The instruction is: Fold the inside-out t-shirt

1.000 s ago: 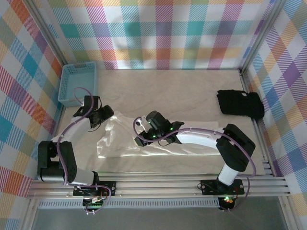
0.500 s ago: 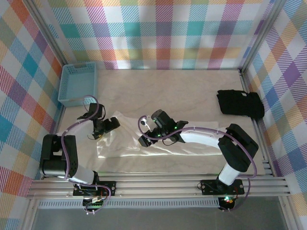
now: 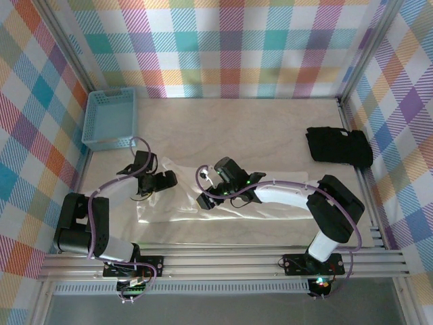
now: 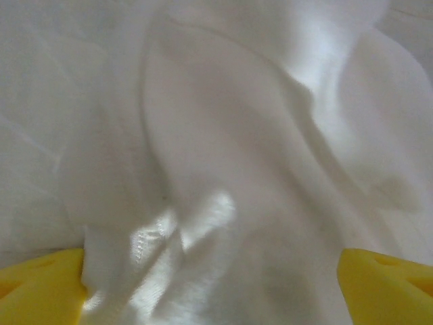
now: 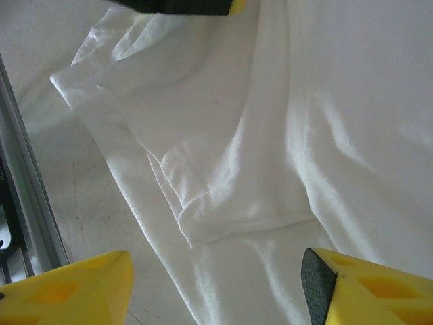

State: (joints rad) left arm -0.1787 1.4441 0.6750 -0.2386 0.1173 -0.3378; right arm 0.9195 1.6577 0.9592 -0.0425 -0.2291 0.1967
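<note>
The white t-shirt [image 3: 172,208] lies spread low across the near half of the table, wrinkled at its left end. My left gripper [image 3: 164,181] hovers over that left end, open, and its yellow fingertips [image 4: 40,288] stand far apart with rumpled white cloth [image 4: 223,169] under them. My right gripper [image 3: 205,201] is over the shirt's middle near the front edge, also open. Between its yellow fingers [image 5: 74,291] I see a folded hem [image 5: 223,217] and the shirt's edge on the bare tabletop. The left gripper's dark tip [image 5: 183,5] shows at the top of the right wrist view.
A blue basket [image 3: 110,118] stands at the back left. A black folded garment [image 3: 338,147] lies at the right side. The aluminium frame rail [image 3: 237,261] runs along the near edge, close to the shirt's front edge [image 5: 20,203]. Checked walls enclose the table.
My left gripper has moved right and nearer, from the shirt's left corner onto the cloth. The shirt's left end has settled flatter. The right gripper has hardly shifted.
</note>
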